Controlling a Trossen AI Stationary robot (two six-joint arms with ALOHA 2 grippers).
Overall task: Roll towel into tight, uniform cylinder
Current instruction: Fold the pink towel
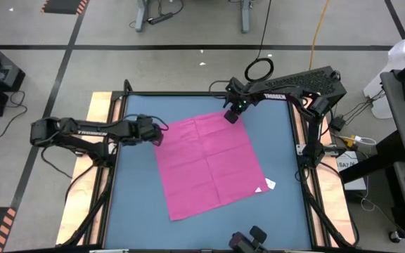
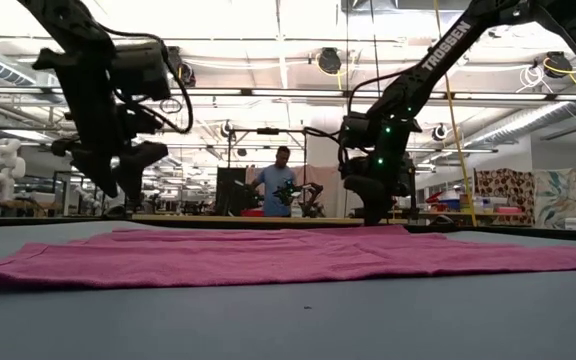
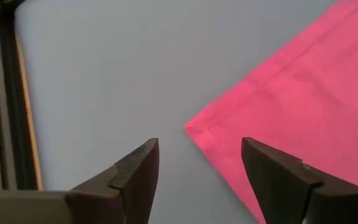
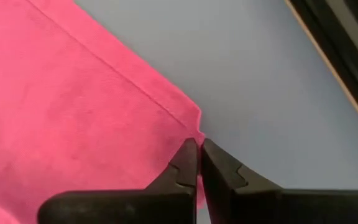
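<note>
Magenta towel [image 1: 209, 165] flat, unrolled | right gripper [image 4: 199, 149] pinched on far corner; left gripper [image 3: 197, 168] agape above its corner, empty | risk: lone pinch skews roll

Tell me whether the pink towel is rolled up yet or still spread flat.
Spread flat. The towel lies open as one thin sheet on the blue table, showing only crease lines and no rolled edge.

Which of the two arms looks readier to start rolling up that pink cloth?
Probably the right. The right gripper has its fingers closed at a corner of the flat towel, seemingly pinching it. The left gripper hangs open above the table beside another corner, gripping nothing yet.
</note>
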